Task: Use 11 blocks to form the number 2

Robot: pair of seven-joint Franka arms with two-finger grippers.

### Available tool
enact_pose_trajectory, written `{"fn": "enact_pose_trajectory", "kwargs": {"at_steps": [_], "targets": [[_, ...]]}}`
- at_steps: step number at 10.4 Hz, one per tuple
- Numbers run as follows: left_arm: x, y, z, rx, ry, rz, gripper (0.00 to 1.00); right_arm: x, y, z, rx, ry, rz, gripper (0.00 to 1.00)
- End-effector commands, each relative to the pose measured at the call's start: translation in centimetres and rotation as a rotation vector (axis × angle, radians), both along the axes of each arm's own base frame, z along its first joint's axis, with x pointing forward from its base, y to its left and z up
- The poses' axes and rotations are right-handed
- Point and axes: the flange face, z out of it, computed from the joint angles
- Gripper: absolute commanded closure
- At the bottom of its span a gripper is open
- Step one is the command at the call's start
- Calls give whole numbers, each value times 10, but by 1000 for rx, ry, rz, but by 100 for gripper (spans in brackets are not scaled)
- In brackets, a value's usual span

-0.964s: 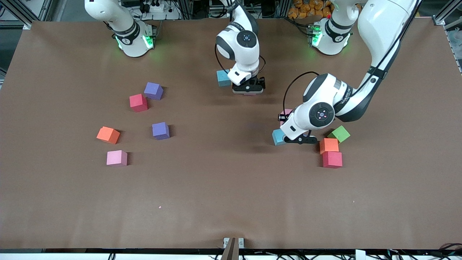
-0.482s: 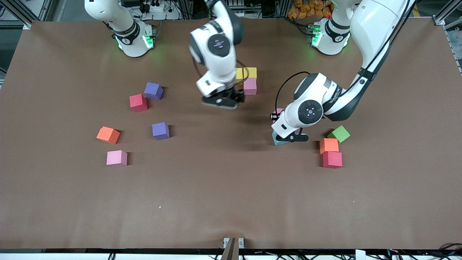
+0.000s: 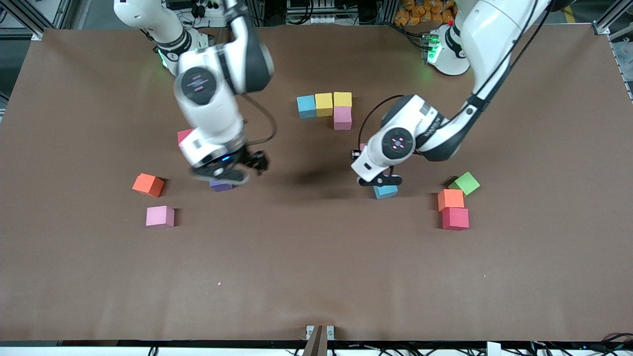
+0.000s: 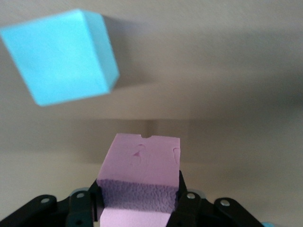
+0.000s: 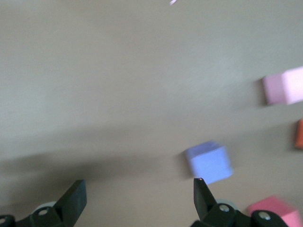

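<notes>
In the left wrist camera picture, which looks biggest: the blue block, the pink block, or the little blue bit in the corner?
1. Blue block, about tied with
2. Pink block, held close to the camera, so unsure
3. Blue corner bit, mostly cut off

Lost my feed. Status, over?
Left gripper shut on pink cube, over blue cube. Right gripper open, over purple cube. Nothing blocking.

You get high front camera facing robot bases, whole brown matte counter (image 3: 316,277) visible. Each wrist camera looks down close. Left wrist view shares light blue foam cube (image 3: 385,191) (image 4: 59,56) with front.
</notes>
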Motion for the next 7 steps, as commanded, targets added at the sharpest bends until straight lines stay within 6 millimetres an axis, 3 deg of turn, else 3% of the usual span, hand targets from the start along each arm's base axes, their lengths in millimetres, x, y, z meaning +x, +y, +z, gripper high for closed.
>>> {"fn": "enact_pose_trajectory", "kwargs": {"at_steps": [1,3,7], "targets": [[-14,-25,-13,12,-13,46,51,28,-60,-29,47,48,43,0],[-20,-33,-26,31,-22,60,51,43,-80,-58,76,34,104,0],[-46,-55,-34,75,-5,111,52,23,-105,-124,29,29,180,0]]}}
